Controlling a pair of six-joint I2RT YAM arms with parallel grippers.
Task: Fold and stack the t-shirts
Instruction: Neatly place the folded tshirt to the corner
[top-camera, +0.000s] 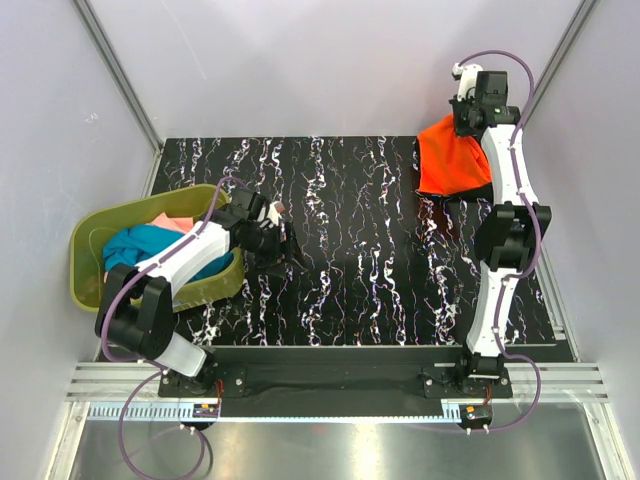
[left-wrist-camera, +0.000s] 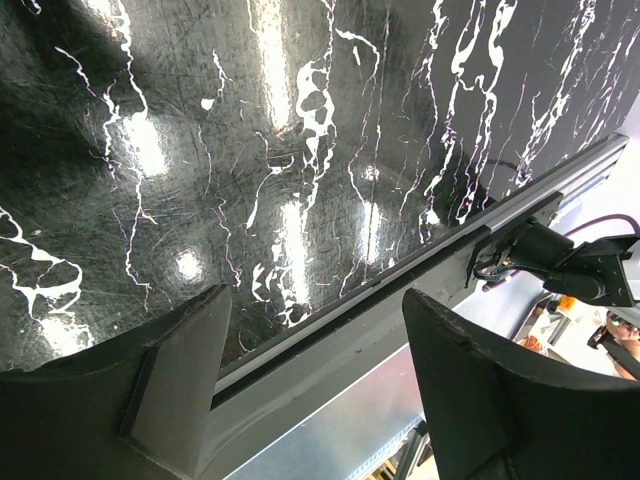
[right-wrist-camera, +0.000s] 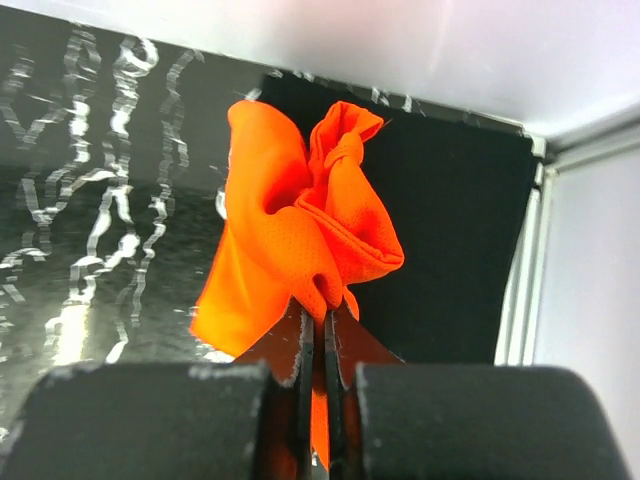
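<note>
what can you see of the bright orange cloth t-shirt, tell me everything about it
The bright orange cloth t-shirt looks like a thin, finely meshed knit, plain, with no print showing. It is bunched and crumpled, not folded, with a twisted, knot-like lump at its top in the right wrist view. The right gripper is shut on a pinch of its fabric near the table's far right corner. A matte black cloth lies flat behind it; whether they touch is unclear.

A black tabletop (top-camera: 350, 220) veined with white like marble fills the middle, glossy enough to throw back bright patches of light (left-wrist-camera: 140, 140). Pale grey-lilac walls (top-camera: 300, 60) close it in on three sides, with slanting aluminium posts (top-camera: 118, 75) between them. A slotted aluminium rail (top-camera: 570, 380) runs along the near edge, with a brushed metal sheet (top-camera: 330, 450) beyond it.
</note>
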